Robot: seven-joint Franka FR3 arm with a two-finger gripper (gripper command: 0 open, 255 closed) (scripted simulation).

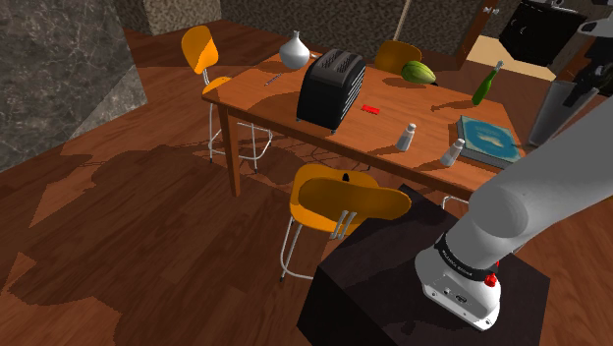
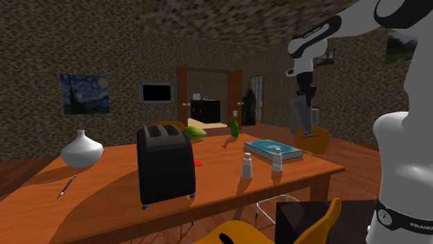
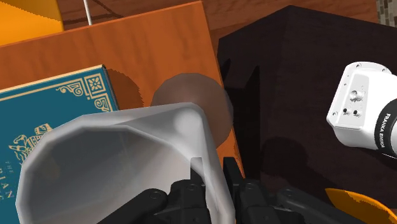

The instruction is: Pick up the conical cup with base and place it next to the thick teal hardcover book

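The gripper (image 3: 213, 188) is pinching one wall of the pale cup (image 3: 121, 153) and holding it in the air over the table (image 3: 153, 51) corner beside the teal book (image 3: 51, 121). The cup is looking light, stiff and probably slippery, so a grip at the rim is risking a tilt.

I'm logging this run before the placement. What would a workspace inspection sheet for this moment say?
Surface: wooden table, bare patch beside the book.
Job's things: grey conical cup held clear of the table, near the book; teal book lying flat by the table's corner.
Clutter: black toaster, white vase, two shakers, green bottle, pen.
Grippers: gripper shut on the cup's wall.
Cables: nothing seen.
Surroundings: orange chairs, wooden floor, black stand.
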